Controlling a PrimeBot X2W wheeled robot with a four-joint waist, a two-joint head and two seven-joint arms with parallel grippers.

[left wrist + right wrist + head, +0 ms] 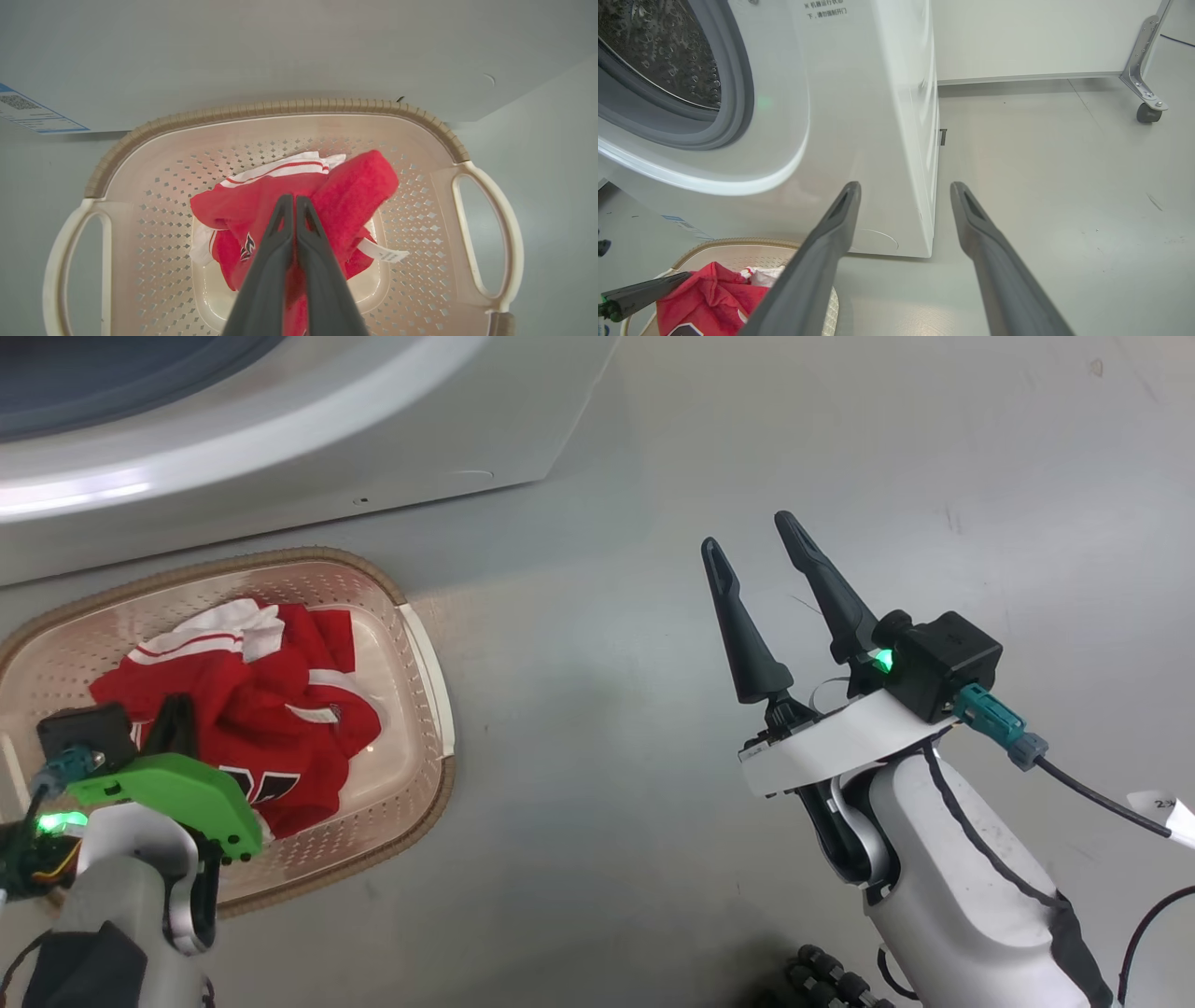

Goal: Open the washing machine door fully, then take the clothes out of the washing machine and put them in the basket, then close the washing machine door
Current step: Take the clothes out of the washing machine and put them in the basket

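Washing machine (859, 116): white box, grey gasket (738, 93) and perforated steel drum (658, 46) in plain sight in the right wrist view; blue label sticker (32, 112) low on its front. Grey floor (653, 849) all round. Basket (308, 557) on the floor just in front of the machine, brown rim, white side handle (495, 233). Clothes (280, 700) lie heaped inside the basket, red with white trim, dark numerals at the near edge. Left gripper (294, 200) over the basket, fingers pressed closed, tips down at the red cloth; cannot tell whether any fabric is pinched. Right gripper (747, 532) well apart from the basket, above bare floor, fingers spread wide and holding nothing. Small white tag (387, 255) sticks out of the heap.
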